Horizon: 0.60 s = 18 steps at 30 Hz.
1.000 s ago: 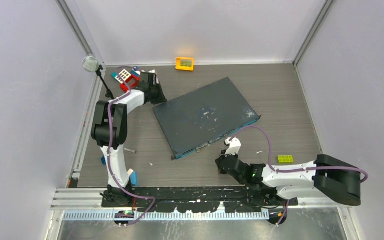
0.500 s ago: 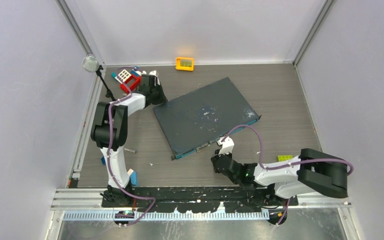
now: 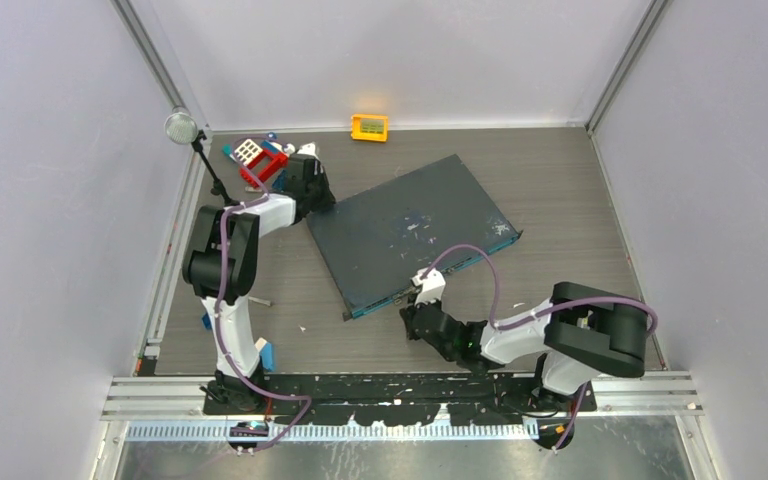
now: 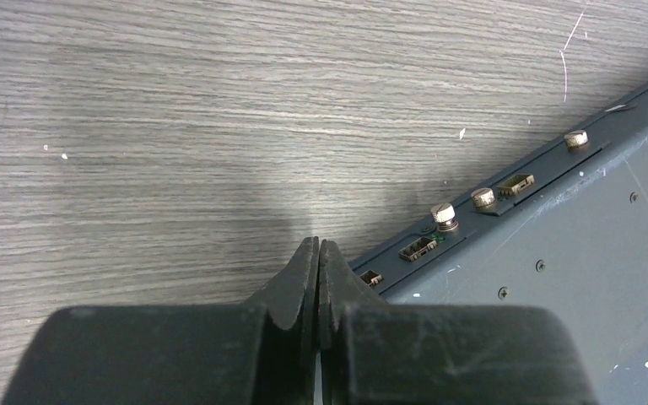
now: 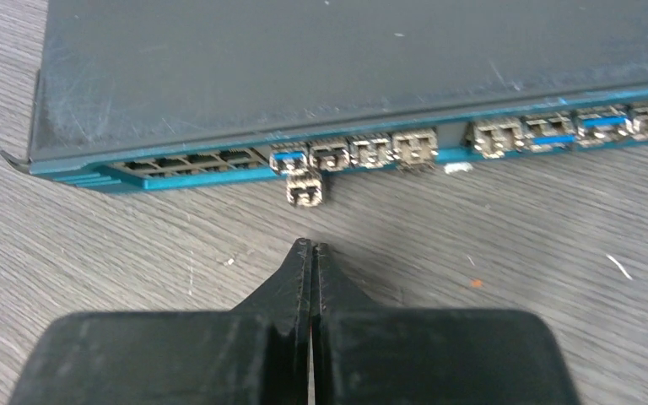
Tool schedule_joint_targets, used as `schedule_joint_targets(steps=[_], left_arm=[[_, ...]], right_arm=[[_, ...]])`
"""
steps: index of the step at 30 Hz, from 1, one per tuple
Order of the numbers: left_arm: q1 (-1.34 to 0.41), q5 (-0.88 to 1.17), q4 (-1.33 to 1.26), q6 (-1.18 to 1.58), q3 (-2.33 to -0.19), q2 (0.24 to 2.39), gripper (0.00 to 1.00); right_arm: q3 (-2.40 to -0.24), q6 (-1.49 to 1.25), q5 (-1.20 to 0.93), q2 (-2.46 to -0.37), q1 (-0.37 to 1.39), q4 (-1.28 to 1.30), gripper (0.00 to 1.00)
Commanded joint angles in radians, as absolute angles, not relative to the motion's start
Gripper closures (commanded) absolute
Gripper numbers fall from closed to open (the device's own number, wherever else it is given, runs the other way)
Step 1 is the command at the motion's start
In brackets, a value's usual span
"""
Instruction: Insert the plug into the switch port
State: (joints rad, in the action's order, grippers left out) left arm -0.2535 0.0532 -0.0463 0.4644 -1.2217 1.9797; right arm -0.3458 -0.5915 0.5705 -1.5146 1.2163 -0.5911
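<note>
Teal-fronted switch (image 5: 346, 67) had the plug (image 5: 305, 192) jutting from the switch port (image 5: 288, 158); left gripper (image 4: 317, 249) and right gripper (image 5: 311, 249) sat closed, empty.

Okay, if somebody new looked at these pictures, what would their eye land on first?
The big scuffed dark-grey switch box, lying askew mid-table. Next, its teal front face with a row of ports, where a small metal plug juts out just ahead of the shut right gripper. The shut left gripper is beside the box's rear edge.
</note>
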Motion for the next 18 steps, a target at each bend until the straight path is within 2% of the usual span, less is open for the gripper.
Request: schedule_joint_targets(steps=[1, 12, 18], left_arm=[[-0.337, 0.166, 0.279, 0.457, -1.107, 2.039, 1.00], [-0.337, 0.196, 0.273, 0.463, -1.111, 2.055, 1.00], [-0.341, 0.239, 0.272, 0.458, -1.119, 2.067, 1.00]], right_arm=[[-0.387, -0.577, 0.578, -1.584, 1.222, -0.611, 1.00], [-0.437, -0.589, 0.706, -1.683, 1.199, -0.602, 1.00], [-0.424, -0.527, 0.685, -1.760, 1.136, -0.746, 1.00]])
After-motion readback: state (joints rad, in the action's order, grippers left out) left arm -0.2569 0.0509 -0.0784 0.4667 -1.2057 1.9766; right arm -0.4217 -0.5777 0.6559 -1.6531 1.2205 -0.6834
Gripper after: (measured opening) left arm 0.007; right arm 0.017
